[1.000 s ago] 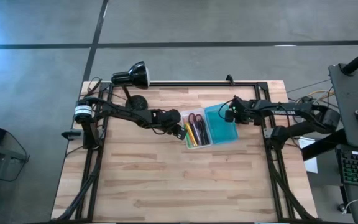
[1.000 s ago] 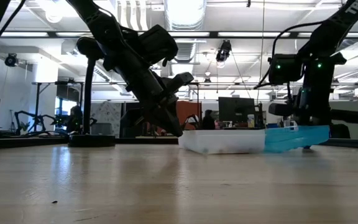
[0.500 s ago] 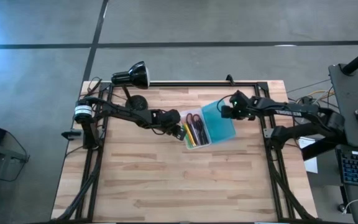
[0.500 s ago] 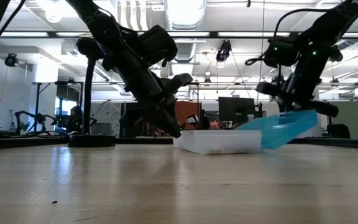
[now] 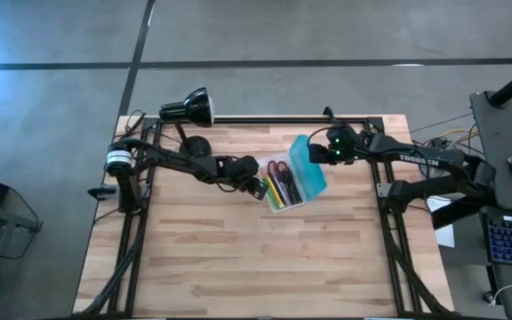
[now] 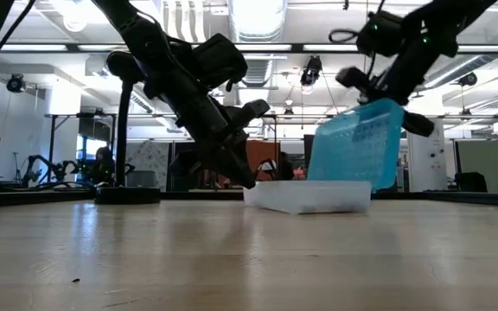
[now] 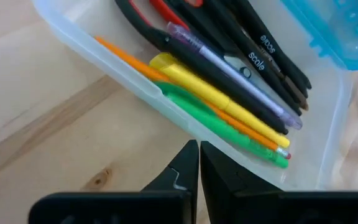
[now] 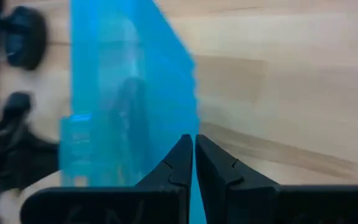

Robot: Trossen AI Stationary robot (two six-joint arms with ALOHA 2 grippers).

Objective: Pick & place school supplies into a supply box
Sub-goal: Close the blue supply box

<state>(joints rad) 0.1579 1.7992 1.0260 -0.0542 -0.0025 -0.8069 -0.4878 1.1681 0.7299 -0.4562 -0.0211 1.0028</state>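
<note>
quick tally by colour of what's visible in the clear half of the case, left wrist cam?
Scissors, red-handled: 1
Black pens: 2
Purple-grey pen: 1
Yellow marker: 1
Orange pencil: 1
Green marker: 1
Total: 7 visible; more may be hidden under the teal lid.

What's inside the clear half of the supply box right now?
The clear half holds red-handled scissors, black pens, and yellow, orange and green markers. The teal lid is tilted up along one side.

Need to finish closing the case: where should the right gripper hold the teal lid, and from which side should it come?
Grip the teal lid at its free long edge, the raised one opposite the hinge. The lid stands tilted up over the clear tray, hinged along it, so that top edge is the only part with room around it. Come from above, on the right arm's side, where the right gripper already sits; the left gripper crowds the other side.
</note>
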